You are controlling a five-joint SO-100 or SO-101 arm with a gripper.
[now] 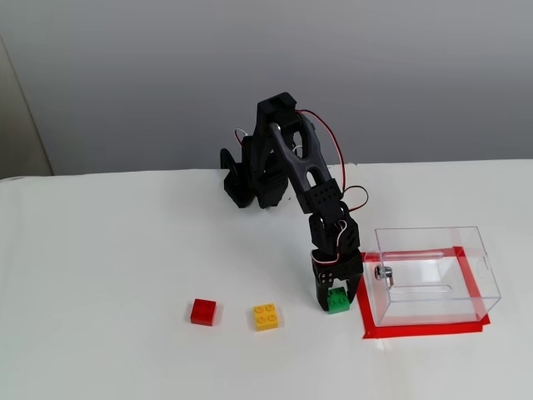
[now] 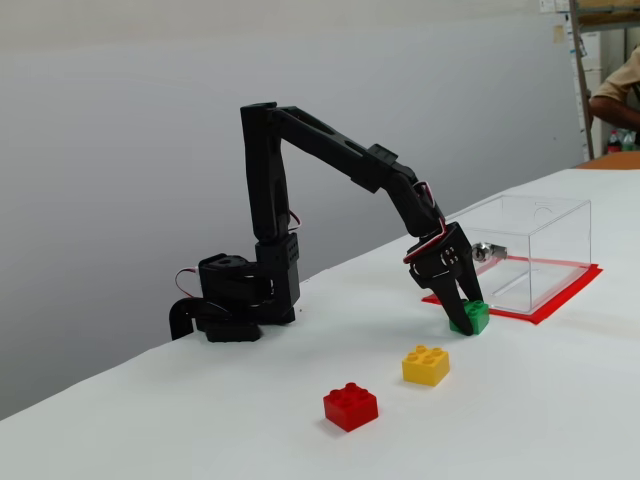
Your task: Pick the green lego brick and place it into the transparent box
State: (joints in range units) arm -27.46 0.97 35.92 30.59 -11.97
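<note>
The green lego brick point(image 1: 339, 301) sits on the white table just left of the transparent box point(image 1: 433, 250). My gripper point(image 1: 336, 307) points down over the brick, one finger on each side, closed against it. In the other fixed view the brick point(image 2: 472, 317) rests on the table between the fingertips of the gripper point(image 2: 463, 320), with the box point(image 2: 540, 235) right behind it. The box is empty and stands inside a red tape outline point(image 1: 420, 327). Its small metal knob point(image 1: 382, 272) faces the gripper.
A yellow brick point(image 1: 266, 316) lies left of the gripper and a red brick point(image 1: 203, 312) further left; both show in the other fixed view, the yellow brick point(image 2: 426, 365) and the red brick point(image 2: 350, 406). The arm's base point(image 1: 250, 179) stands at the table's back edge.
</note>
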